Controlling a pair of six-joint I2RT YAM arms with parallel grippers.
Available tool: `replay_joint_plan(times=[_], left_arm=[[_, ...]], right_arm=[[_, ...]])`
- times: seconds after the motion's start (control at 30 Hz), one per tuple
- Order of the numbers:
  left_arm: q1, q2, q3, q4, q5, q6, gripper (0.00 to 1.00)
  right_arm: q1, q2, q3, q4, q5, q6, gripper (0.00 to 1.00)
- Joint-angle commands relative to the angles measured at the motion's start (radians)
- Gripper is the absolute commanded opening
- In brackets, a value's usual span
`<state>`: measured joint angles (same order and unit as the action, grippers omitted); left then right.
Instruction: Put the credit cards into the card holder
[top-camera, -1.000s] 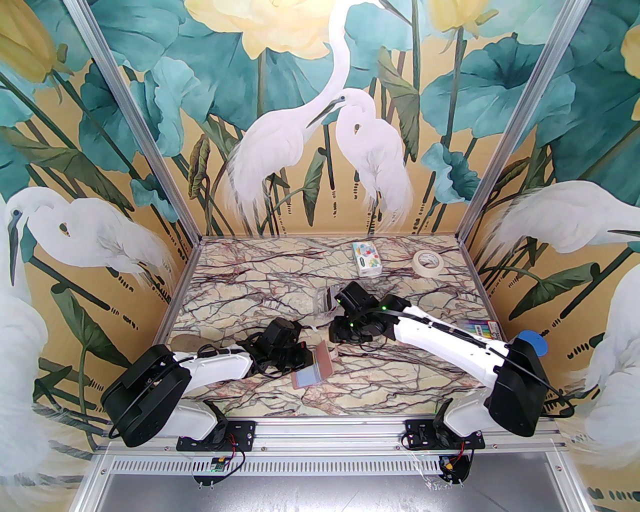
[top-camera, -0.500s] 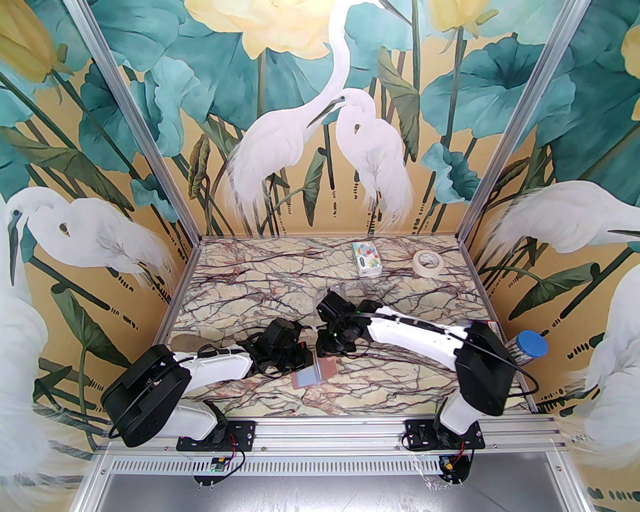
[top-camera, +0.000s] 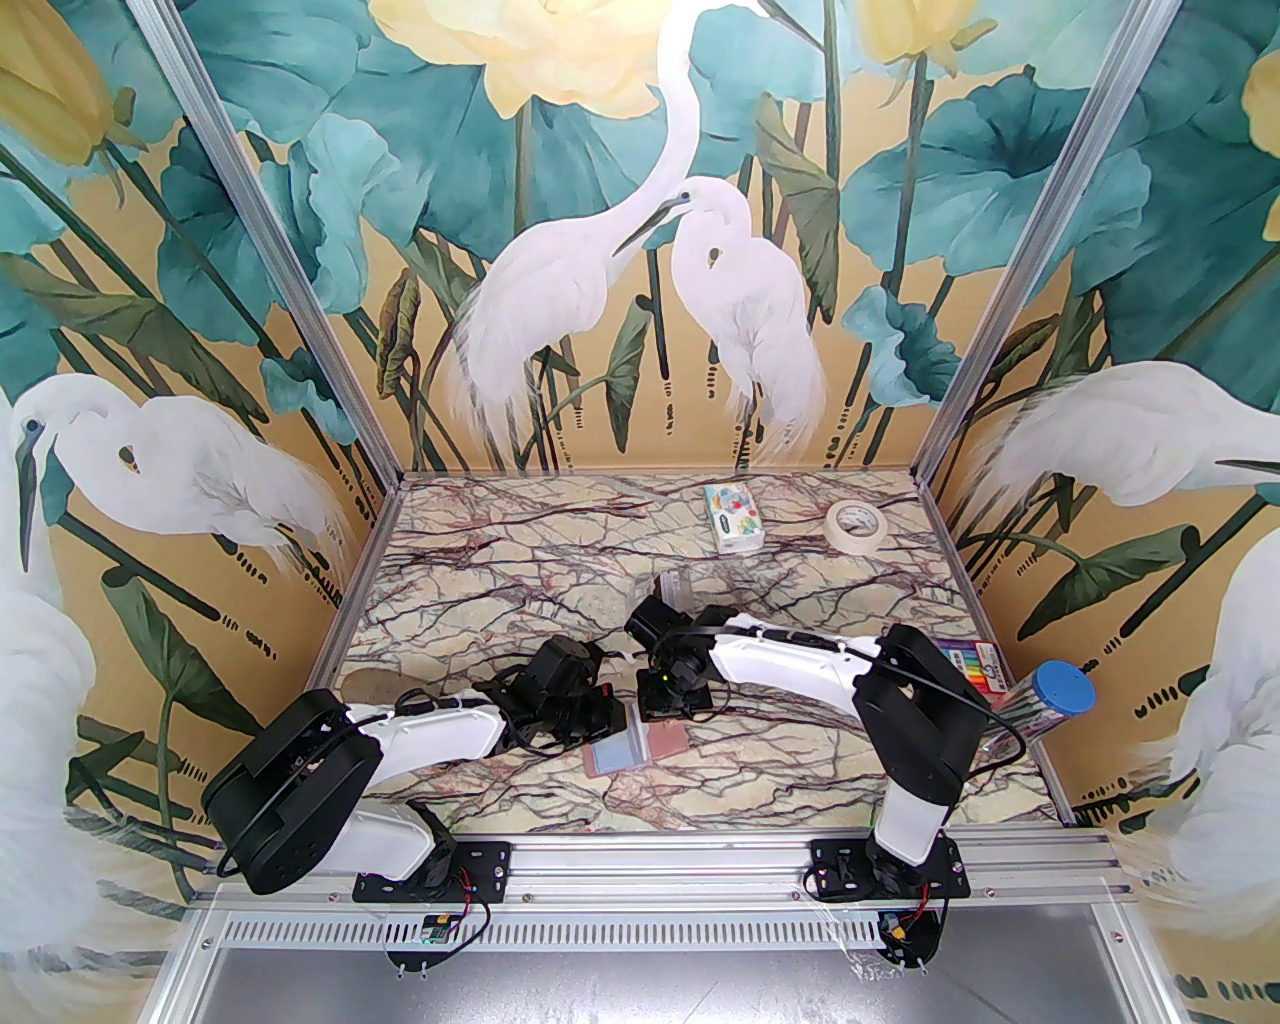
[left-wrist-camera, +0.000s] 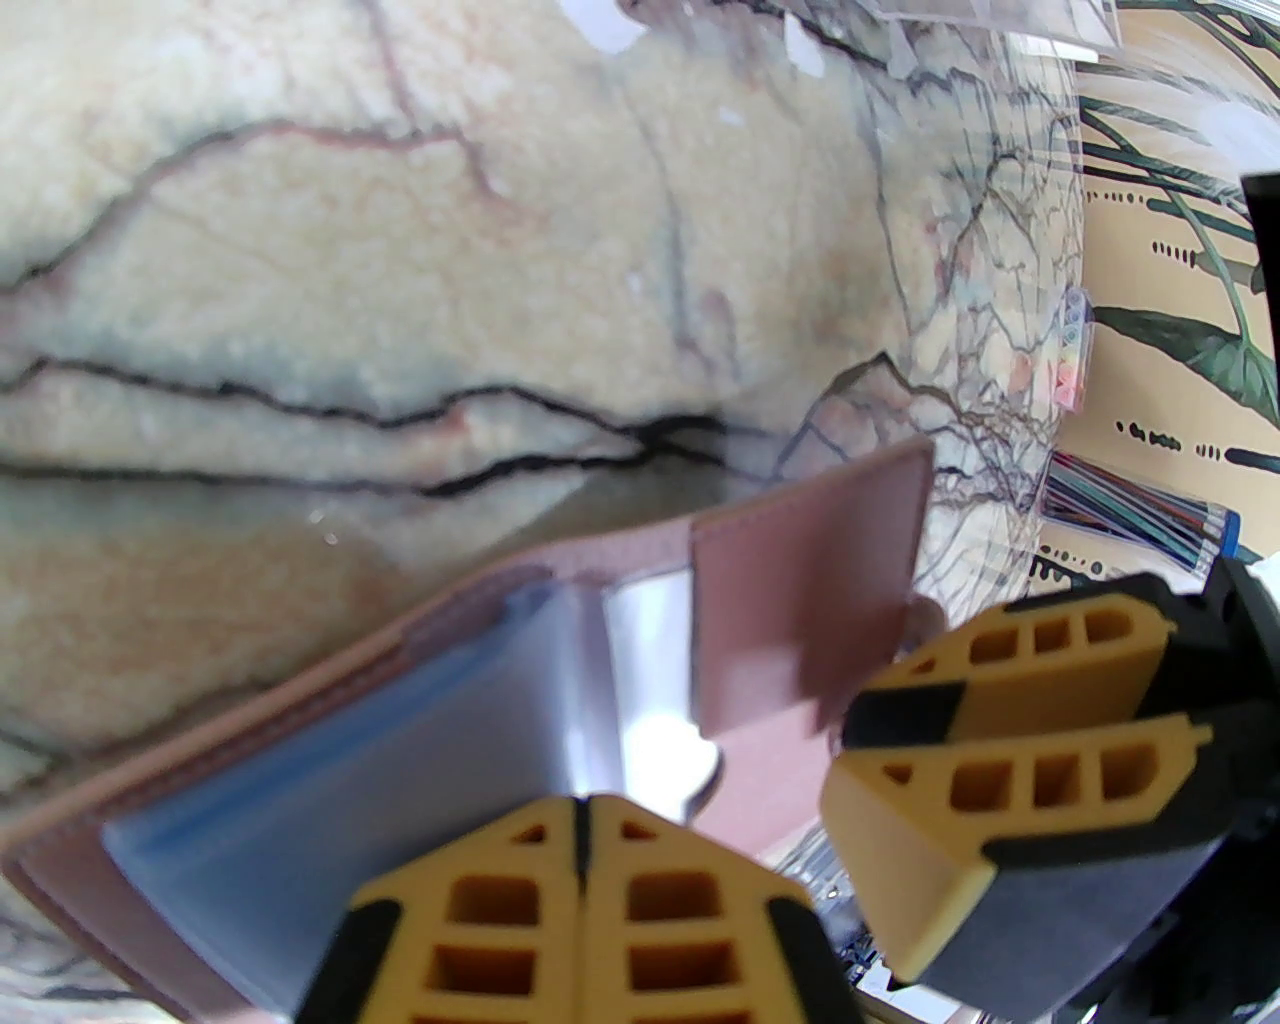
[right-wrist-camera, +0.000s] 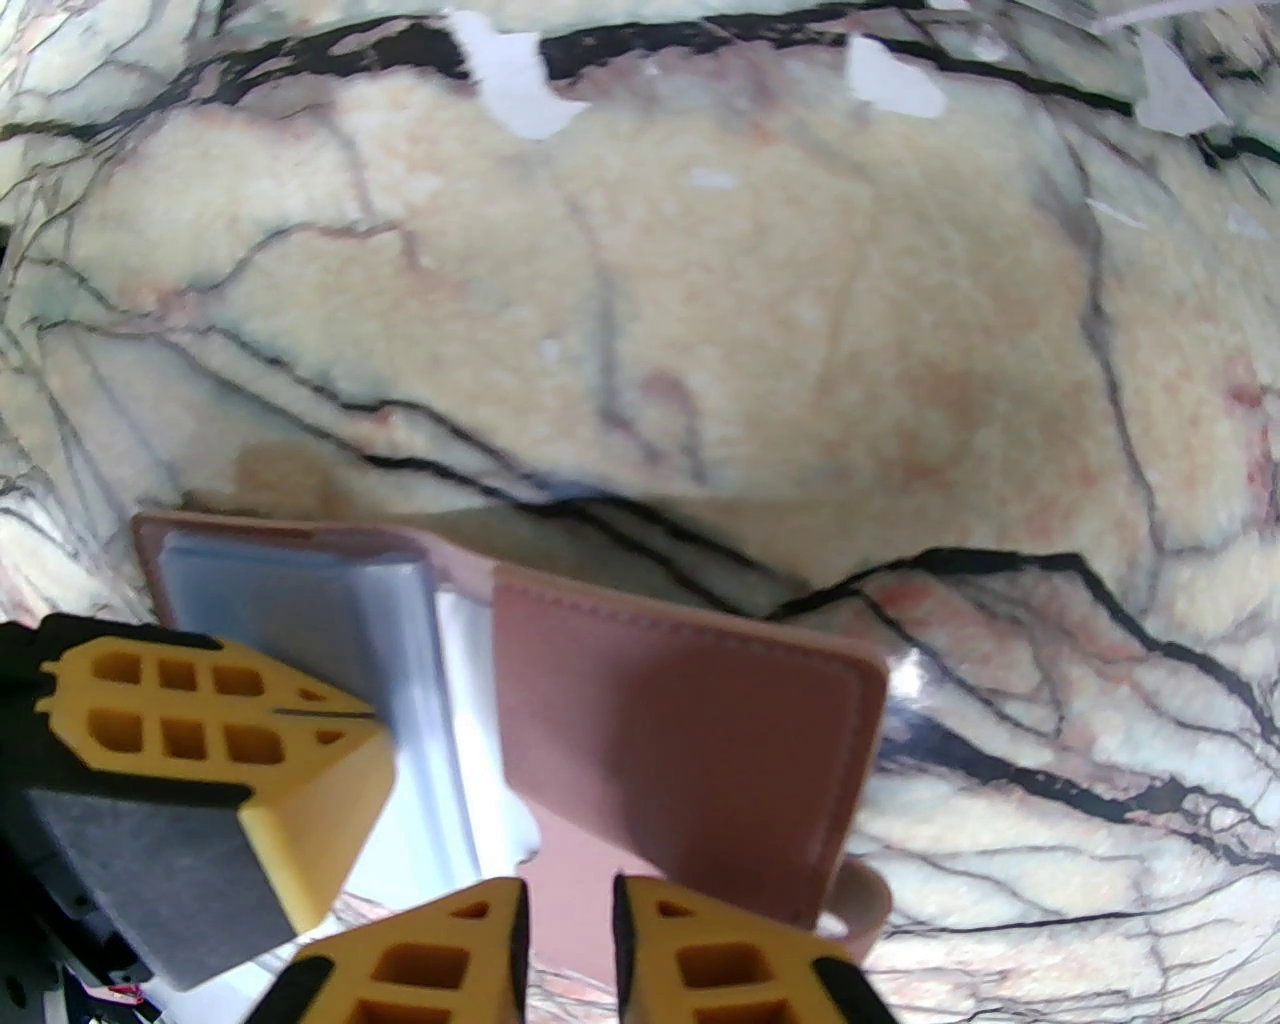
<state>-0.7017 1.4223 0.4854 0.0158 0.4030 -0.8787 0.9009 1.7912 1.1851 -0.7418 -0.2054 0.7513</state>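
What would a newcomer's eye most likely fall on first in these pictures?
Probably the egret-and-lotus mural that covers the walls around the marbled table. Next come the two arms meeting at the table's near middle. There the left gripper and right gripper crowd over the open pink card holder, its clear sleeves showing.

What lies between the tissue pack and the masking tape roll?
Nothing: the top view shows bare marble tabletop between the tissue pack and the masking tape roll.
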Motion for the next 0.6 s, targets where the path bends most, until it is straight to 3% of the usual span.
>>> replay_joint_plan(times=[0.0, 0.57], left_arm=[[-0.007, 0.009, 0.018, -0.021, -0.021, 0.011, 0.01], [-0.007, 0.004, 0.010, -0.012, -0.031, 0.006, 0.01]], right_arm=[[0.004, -0.043, 0.042, -0.037, 0.025, -0.001, 0.27], [0.038, -0.021, 0.075, 0.017, -0.142, 0.079, 0.27]])
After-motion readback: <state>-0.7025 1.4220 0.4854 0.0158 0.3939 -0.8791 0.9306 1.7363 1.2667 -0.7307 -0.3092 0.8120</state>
